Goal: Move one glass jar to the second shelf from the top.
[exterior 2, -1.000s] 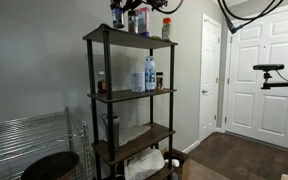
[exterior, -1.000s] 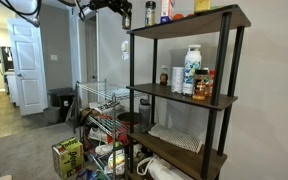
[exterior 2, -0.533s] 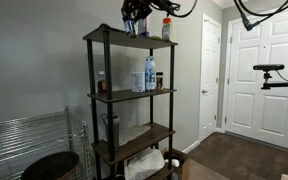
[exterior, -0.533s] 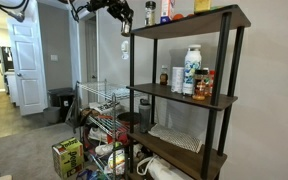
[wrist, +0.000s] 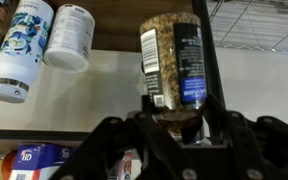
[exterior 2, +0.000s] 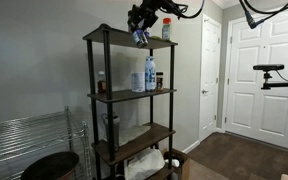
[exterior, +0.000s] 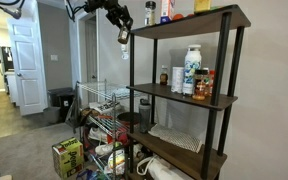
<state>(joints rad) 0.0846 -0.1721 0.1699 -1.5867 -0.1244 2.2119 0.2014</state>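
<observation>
My gripper (wrist: 174, 118) is shut on the glass jar (wrist: 172, 62), a small cylinder with brownish contents and a dark label. In both exterior views the gripper (exterior: 121, 28) (exterior 2: 139, 27) holds the jar (exterior: 123, 38) (exterior 2: 140, 37) in the air just off the top board's edge, outside the black frame. The second shelf from the top (exterior: 180, 98) (exterior 2: 132, 96) lies well below it. That shelf carries a tall white bottle (exterior: 192, 70) (exterior 2: 150, 73), a small dark bottle (exterior: 164, 76) and a red-labelled jar (exterior: 201, 85).
The top board holds another jar (exterior: 150, 13) (exterior 2: 166, 28) and bottles (exterior: 168, 9). The wrist view shows two white bottles (wrist: 19, 45) (wrist: 70, 36). A wire rack (exterior: 100, 106) and a dark bin (exterior: 60, 101) stand beside the shelving. A white door (exterior 2: 264, 70) is nearby.
My gripper has carried the jar off the top board, outward past the frame and a little lower. The things on the shelves have not moved.
</observation>
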